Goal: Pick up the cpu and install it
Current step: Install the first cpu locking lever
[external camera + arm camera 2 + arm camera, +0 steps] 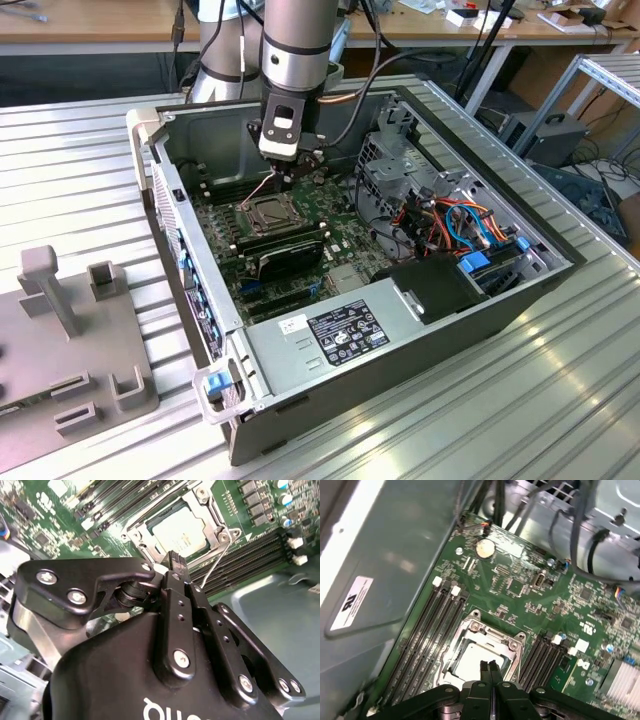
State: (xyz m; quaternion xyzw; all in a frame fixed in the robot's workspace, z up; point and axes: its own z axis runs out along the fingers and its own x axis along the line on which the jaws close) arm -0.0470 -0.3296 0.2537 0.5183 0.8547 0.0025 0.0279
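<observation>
Silver cpu [465, 662]: lying in socket [472, 627] on green board [520, 592].
Tool [489, 665]: clenched tight, nothing grasped, right over cpu.
Case [210, 140]: open, on ribbed metal counter [60, 170].

An open computer case [200, 290] lies on its side on a ribbed metal table [520, 400]. The arm [298, 45] reaches down into it, and the gripper [292, 172] hangs just above the dark, metal-framed socket [270, 210] on the green motherboard [345, 240]. A black oblong part [290, 256] sits just beside the socket, towards the grey power supply [335, 330] with its printed label. Orange and blue cables [468, 222] tangle at the exterior view's right, near a perforated drive cage [395, 160]. On the exterior view's left, well apart from the case, stands a grey fixture [70, 350] with upright posts.
</observation>
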